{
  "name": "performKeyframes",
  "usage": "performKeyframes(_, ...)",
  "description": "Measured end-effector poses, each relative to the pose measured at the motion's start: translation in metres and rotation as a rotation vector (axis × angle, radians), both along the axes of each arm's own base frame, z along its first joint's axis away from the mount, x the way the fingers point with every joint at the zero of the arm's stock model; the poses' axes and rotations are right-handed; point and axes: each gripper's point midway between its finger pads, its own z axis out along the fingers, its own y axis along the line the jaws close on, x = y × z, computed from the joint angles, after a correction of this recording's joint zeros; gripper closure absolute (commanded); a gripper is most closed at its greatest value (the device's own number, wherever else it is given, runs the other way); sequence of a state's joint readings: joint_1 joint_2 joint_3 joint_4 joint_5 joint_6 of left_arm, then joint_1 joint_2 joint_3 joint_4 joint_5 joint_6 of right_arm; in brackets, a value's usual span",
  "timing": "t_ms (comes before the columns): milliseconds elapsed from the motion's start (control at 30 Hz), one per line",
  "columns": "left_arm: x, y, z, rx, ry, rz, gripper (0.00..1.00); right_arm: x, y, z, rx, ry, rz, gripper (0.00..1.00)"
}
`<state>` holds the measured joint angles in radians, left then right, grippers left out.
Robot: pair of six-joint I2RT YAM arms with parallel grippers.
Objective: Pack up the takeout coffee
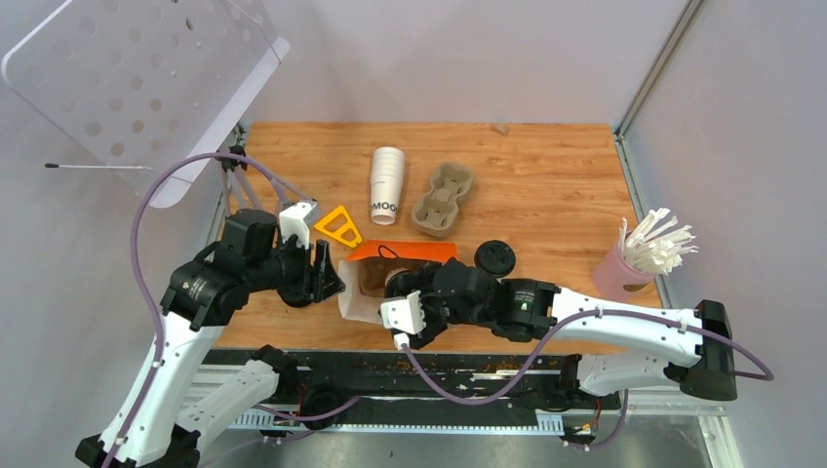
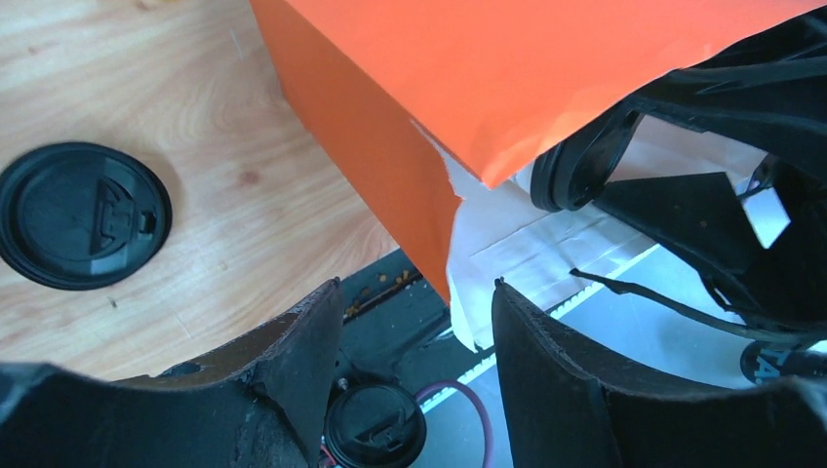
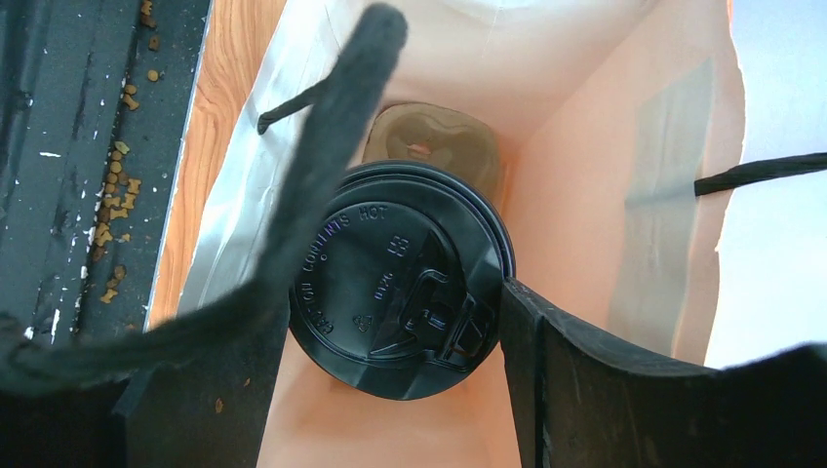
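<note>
My right claw (image 3: 395, 304) pinches the coffee cup (image 3: 390, 268) inside the bag (image 3: 585, 195) by the near edge of the tabletop (image 1: 556, 166); left claw (image 2: 417, 292) spread.

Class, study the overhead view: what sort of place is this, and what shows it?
Probably a robotics test bench staged as a coffee takeout counter: a stack of white paper cups, a brown moulded-pulp cup carrier, a pink cup of white straws.

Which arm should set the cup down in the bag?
Right. The right gripper has the lidded cup between its fingers, inside the bag and above the carrier. The left gripper stands open at the bag's edge and holds nothing.
</note>
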<state>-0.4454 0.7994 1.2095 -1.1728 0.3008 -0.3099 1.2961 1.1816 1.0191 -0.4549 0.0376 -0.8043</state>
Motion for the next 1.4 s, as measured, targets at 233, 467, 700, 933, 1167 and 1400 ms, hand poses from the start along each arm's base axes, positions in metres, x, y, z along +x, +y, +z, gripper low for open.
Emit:
performKeyframes(233, -0.004, -0.006, -0.025, -0.009, 0.081, -0.015, 0.70, -0.003, 0.001, 0.000, 0.000, -0.007, 0.001, 0.34)
performKeyframes(467, -0.005, -0.013, -0.024, -0.045, 0.072, -0.044, 0.95, -0.001, 0.010, 0.002, 0.014, -0.031, 0.023, 0.33)
performKeyframes(700, -0.011, -0.016, -0.027, -0.064, 0.090, -0.069, 0.98, -0.005, 0.026, -0.020, -0.040, -0.014, 0.079, 0.33)
performKeyframes(933, -0.013, -0.018, -0.027, -0.074, 0.097, -0.079, 1.00, 0.001, 0.034, -0.029, -0.069, -0.048, 0.094, 0.34)
performKeyframes(1167, -0.014, -0.018, -0.027, -0.077, 0.100, -0.079, 1.00, 0.016, 0.037, -0.040, -0.112, -0.090, 0.037, 0.34)
performKeyframes(1400, -0.014, -0.019, -0.027, -0.080, 0.106, -0.075, 1.00, 0.023, 0.035, -0.034, -0.116, -0.119, 0.006, 0.34)
